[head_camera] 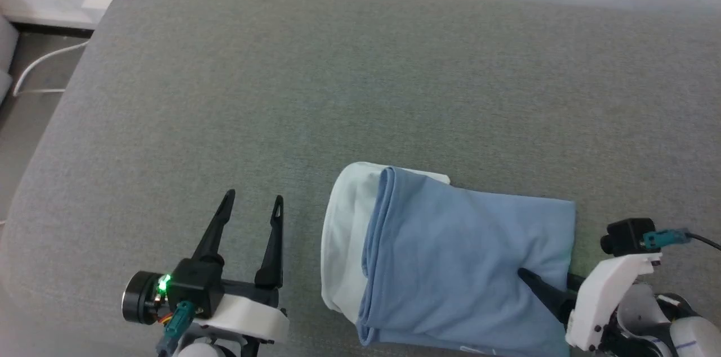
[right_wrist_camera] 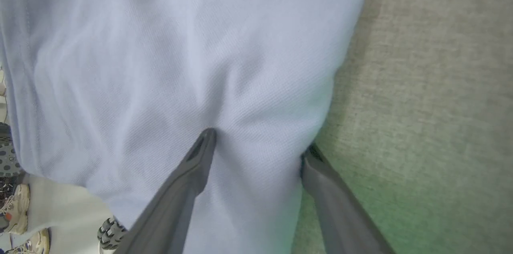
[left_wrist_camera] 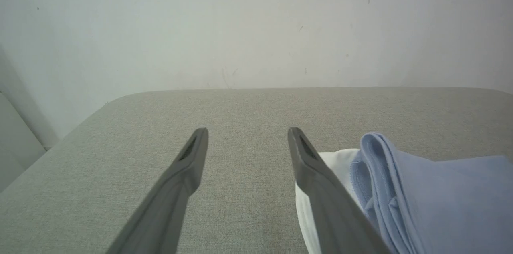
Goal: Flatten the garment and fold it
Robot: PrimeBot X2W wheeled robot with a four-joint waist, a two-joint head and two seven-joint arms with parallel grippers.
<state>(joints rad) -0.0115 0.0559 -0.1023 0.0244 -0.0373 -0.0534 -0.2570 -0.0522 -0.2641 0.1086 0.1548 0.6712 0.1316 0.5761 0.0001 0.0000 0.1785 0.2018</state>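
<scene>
Head view: the garment (head_camera: pixel 467 255) lies folded on the grey cushion (head_camera: pixel 281 92), near its front edge. Left hand (head_camera: pixel 253 197) is released, just beside the garment. Right hand (right_wrist_camera: pixel 259 142) is released, one fingertip pressing the cloth. Probable step: final smoothing. Next move: shift the cloth with the right hand.

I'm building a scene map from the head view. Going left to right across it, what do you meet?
cable → left hand → shirt → right hand, one fingertip lying over the shirt's right part.
</scene>
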